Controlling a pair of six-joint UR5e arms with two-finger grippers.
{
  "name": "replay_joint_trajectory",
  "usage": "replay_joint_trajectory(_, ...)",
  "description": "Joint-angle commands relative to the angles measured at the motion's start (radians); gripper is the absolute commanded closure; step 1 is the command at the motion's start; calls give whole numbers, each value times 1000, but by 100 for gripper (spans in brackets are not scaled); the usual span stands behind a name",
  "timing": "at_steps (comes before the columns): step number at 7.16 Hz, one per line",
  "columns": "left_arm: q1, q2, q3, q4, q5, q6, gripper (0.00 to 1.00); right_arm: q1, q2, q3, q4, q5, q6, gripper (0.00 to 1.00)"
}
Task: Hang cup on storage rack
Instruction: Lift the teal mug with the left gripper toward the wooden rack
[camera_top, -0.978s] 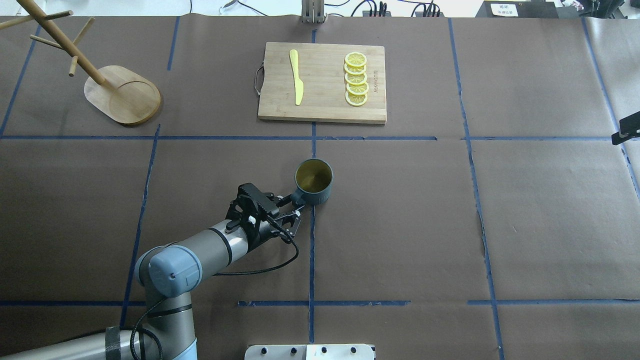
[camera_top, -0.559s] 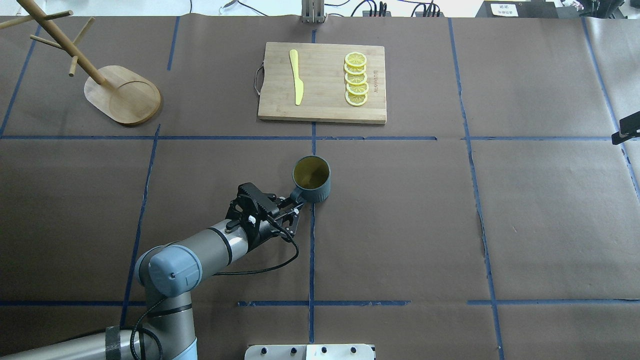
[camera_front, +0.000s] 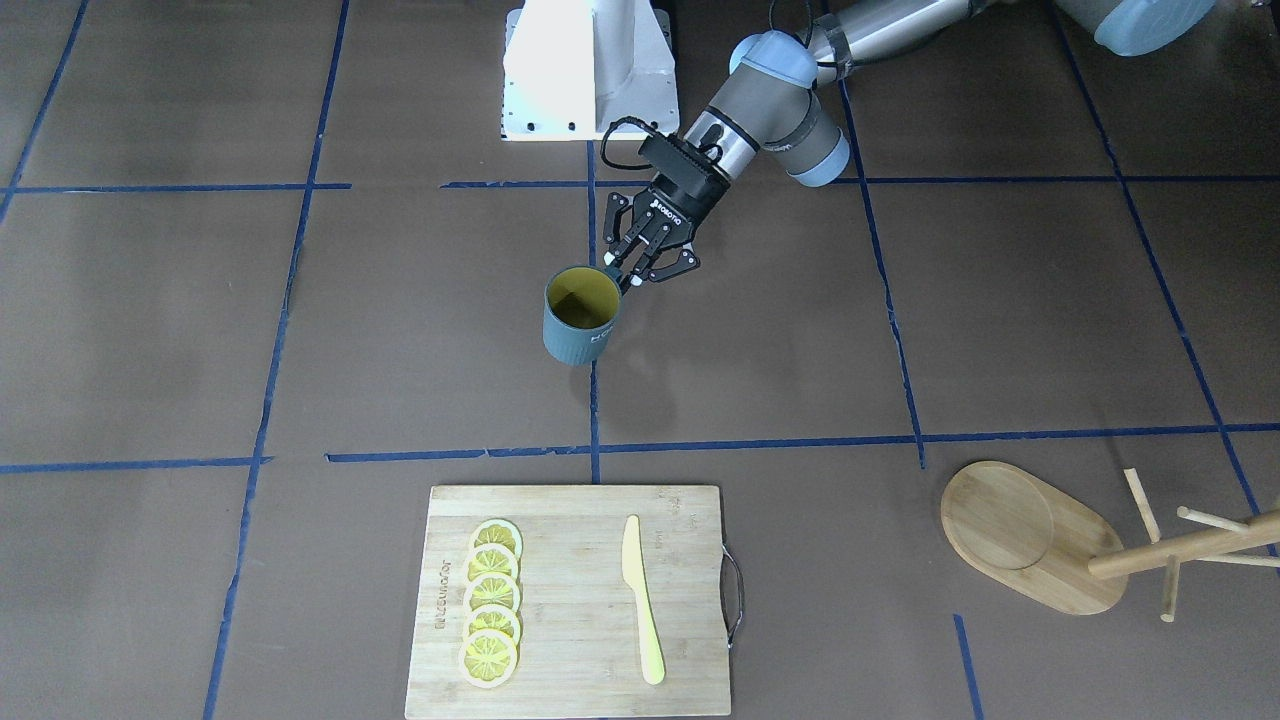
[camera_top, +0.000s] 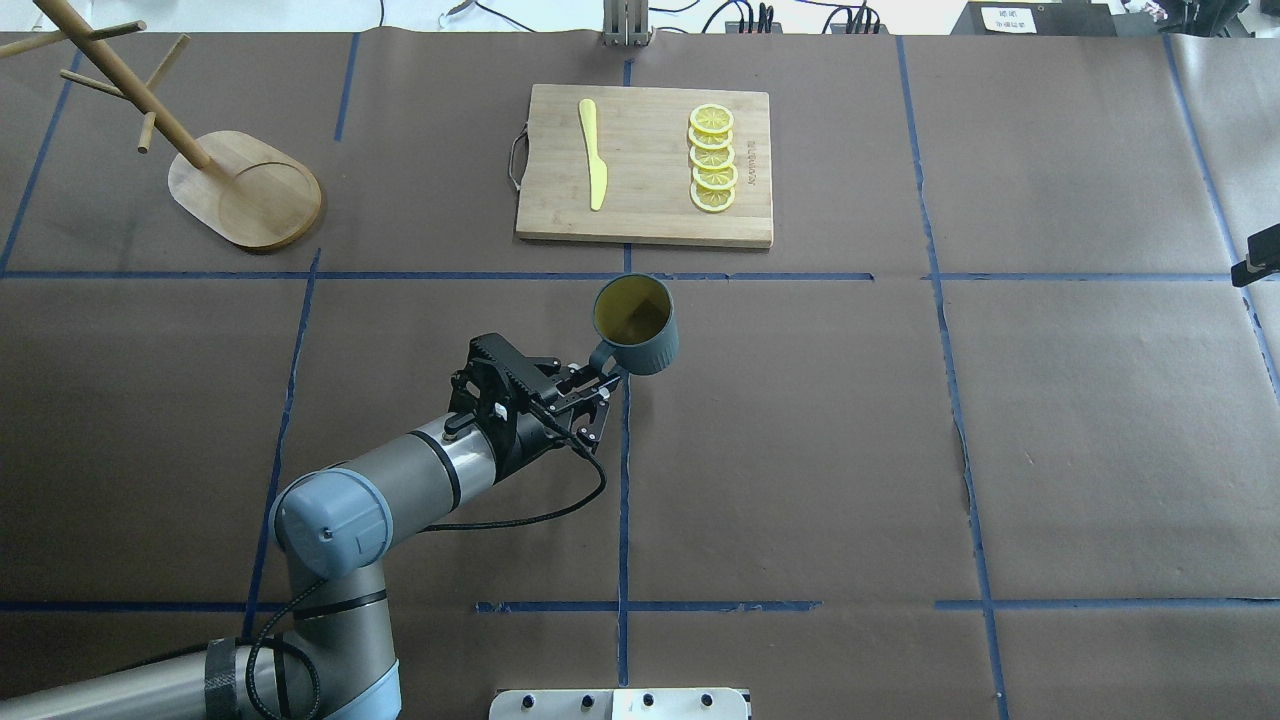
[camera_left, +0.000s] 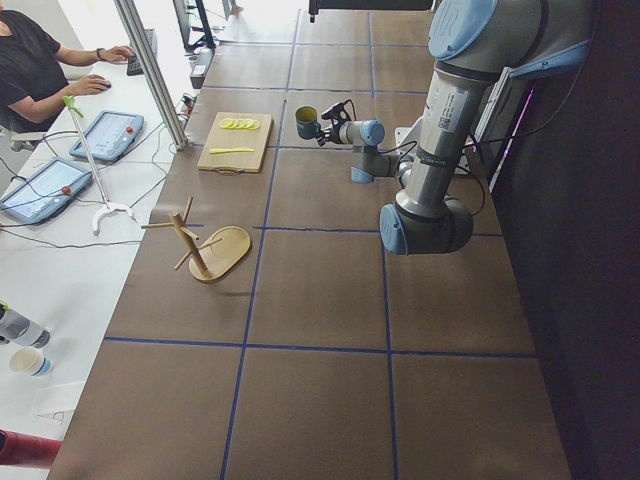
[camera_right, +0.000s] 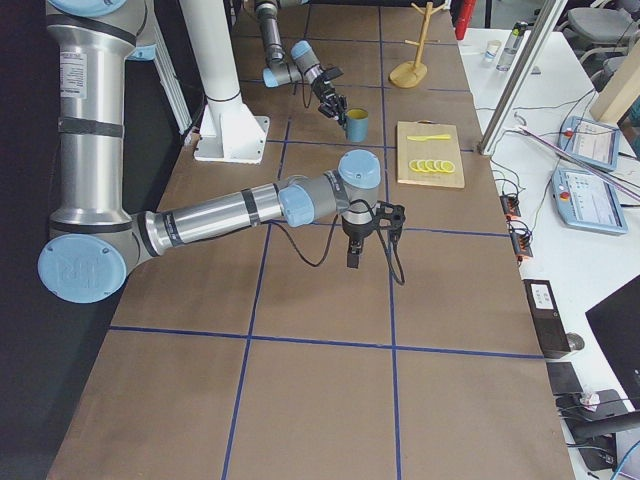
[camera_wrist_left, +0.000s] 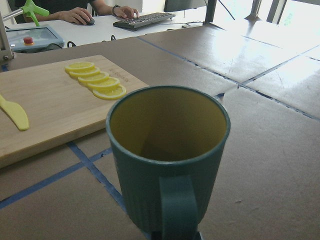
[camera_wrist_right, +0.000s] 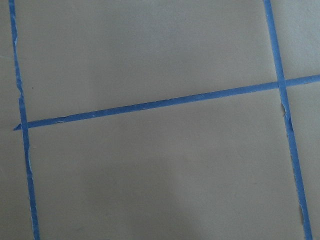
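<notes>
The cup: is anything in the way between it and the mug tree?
Nothing visible. The left gripper holds the cup by its handle, and only brown table paper lies between it and the mug tree. The cutting board sits aside.

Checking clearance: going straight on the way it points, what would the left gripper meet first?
The cup the left gripper holds; beyond it, seemingly only bare table, just right of the cutting board.
</notes>
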Motion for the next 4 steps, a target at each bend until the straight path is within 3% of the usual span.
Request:
replay_joint_trajectory(1, -40, 2, -22, 0, -1, -164, 100, 33, -19, 0, 1, 1, -32, 0)
replay_joint_trajectory(4, -118, 9, -53, -16, -10, -393, 100, 67, -38, -2, 1, 1, -72, 0)
